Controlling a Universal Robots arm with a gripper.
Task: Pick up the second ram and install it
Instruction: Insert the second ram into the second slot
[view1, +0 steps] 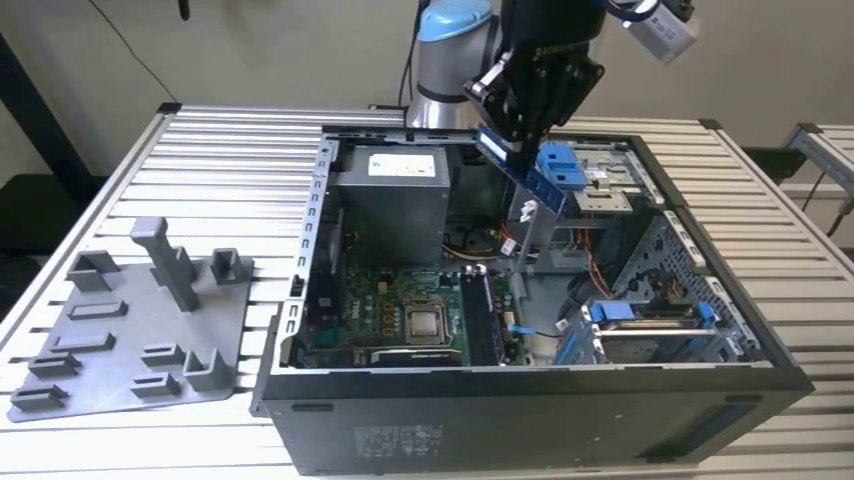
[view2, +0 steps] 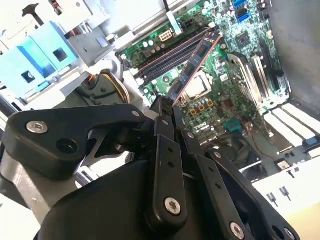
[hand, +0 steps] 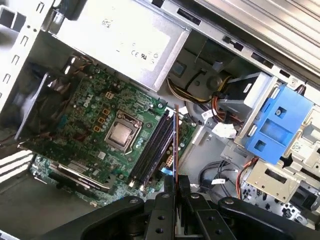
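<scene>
Gripper (view1: 514, 125) is hanging over the open computer case (view1: 534, 400), at roughly one o'clock from the processor (view1: 427, 322) in the exterior view. Its jaws are drawn tight together and are clamping the second ram (view1: 529, 176) near the middle of its length; nothing else is in its hold. The stick is sloping away from the fingertips toward five o'clock in that view. It is riding in the air above the case interior, not seated in any slot.

In the second wrist view the gripper (view2: 162, 106) is pinching the middle of the ram (view2: 197, 60), whose chip-bearing face is extending out over the motherboard (view2: 235, 60) beside the memory slots (view2: 167, 57). In the first wrist view the gripper (hand: 175, 186) is presenting the ram (hand: 176, 140) edge-on, a thin line running at an angle to the memory slots (hand: 150, 150) near the processor (hand: 121, 134).

The grey fixture tray (view1: 120, 340) is sitting on the slatted table (view1: 214, 160) at nine o'clock of the case, well apart from the gripper. The power supply (view1: 387, 190) is occupying the case's ten o'clock corner.
</scene>
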